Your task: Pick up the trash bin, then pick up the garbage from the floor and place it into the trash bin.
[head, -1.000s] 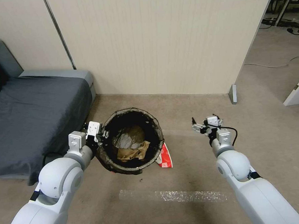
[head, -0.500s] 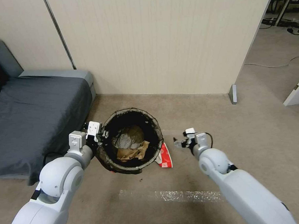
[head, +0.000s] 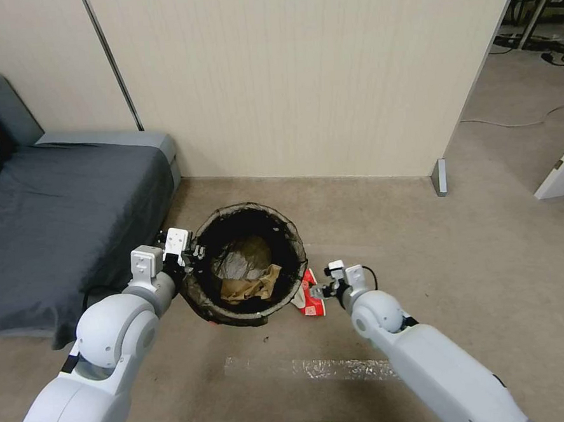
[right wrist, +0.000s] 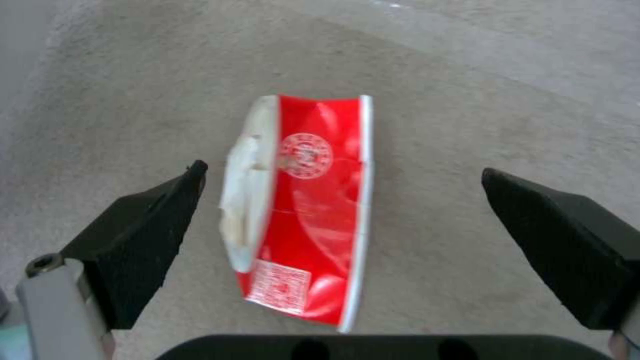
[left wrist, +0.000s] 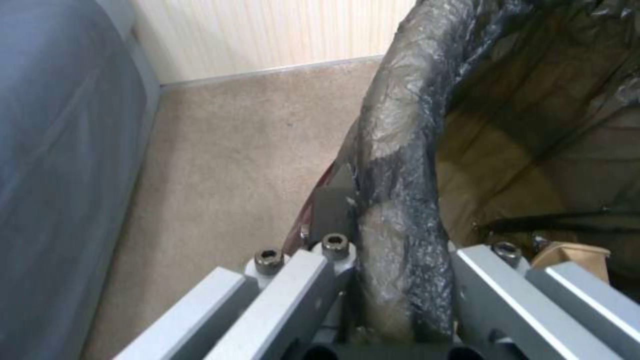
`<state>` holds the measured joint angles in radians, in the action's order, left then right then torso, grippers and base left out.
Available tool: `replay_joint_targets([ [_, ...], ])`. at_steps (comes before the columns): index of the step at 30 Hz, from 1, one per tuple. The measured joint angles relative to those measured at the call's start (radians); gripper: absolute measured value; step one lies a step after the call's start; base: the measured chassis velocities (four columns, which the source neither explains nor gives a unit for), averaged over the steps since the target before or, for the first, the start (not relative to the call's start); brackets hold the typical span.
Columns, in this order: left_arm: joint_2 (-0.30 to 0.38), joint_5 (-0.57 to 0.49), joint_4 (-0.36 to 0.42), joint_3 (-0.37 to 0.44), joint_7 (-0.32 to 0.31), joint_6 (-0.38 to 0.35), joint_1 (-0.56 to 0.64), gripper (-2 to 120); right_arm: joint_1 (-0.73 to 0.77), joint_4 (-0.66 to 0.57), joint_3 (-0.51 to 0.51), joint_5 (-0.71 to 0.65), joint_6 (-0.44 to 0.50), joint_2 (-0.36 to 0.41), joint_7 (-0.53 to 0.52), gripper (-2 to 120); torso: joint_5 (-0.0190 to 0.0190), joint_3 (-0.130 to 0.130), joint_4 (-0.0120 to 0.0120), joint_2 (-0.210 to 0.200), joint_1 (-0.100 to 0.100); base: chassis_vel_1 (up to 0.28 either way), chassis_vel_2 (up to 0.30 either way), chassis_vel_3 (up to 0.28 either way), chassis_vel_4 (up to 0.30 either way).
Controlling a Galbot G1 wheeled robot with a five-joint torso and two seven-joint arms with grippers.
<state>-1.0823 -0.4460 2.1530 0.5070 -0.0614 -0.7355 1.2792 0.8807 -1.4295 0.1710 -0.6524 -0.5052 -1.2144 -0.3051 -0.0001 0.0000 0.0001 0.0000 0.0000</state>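
Note:
The trash bin (head: 250, 315) with its dark bag liner hangs just above the floor (head: 424, 247), my left gripper (head: 192, 251) shut on its left rim (left wrist: 400, 200). Inside lie a tan paper bag (head: 251, 284) and a whitish crumpled piece. A piece of garbage, a red-and-white wrapper (head: 311, 296), lies flat on the carpet beside the bin's right side. My right gripper (head: 322, 291) hovers directly over it, open, and in the right wrist view the wrapper (right wrist: 307, 210) lies between the two black fingers (right wrist: 143, 240), which stand apart from it.
A dark grey sofa (head: 59, 212) stands to the left, close to the bin. A beige panel wall (head: 299, 76) runs behind, ending at a corner post (head: 440, 177) with an open doorway to the right. A strip of clear tape (head: 317, 369) crosses the carpet in front.
My right arm has swung left and down, from open carpet at the right to just above the red-and-white wrapper. The left arm and the bin have stayed still.

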Motion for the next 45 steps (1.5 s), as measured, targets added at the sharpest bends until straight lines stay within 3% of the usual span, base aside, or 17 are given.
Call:
replay_joint_targets([
  [8, -0.005, 0.004, -0.006, -0.001, 0.001, 0.000, 0.002, 1, -0.081, 0.099, 0.055, -0.002, 0.008, -0.057, 0.009, 100, 0.0000, 0.000, 0.0001, 0.000, 0.000, 0.000, 0.000, 0.000, 0.000],
  [25, -0.013, 0.007, -0.008, -0.007, 0.002, 0.000, -0.001, 1, -0.194, 0.338, 0.057, -0.002, 0.023, -0.134, 0.064, 100, 0.0001, 0.000, 0.0000, 0.000, 0.000, 0.000, 0.000, 0.000, 0.000],
  [45, -0.009, 0.006, -0.020, -0.015, 0.004, 0.000, -0.012, 1, -0.156, 0.401, 0.113, 0.054, 0.042, -0.175, 0.070, 100, 0.0001, 0.000, -0.0001, 0.000, 0.000, 0.000, 0.000, 0.000, 0.000],
])
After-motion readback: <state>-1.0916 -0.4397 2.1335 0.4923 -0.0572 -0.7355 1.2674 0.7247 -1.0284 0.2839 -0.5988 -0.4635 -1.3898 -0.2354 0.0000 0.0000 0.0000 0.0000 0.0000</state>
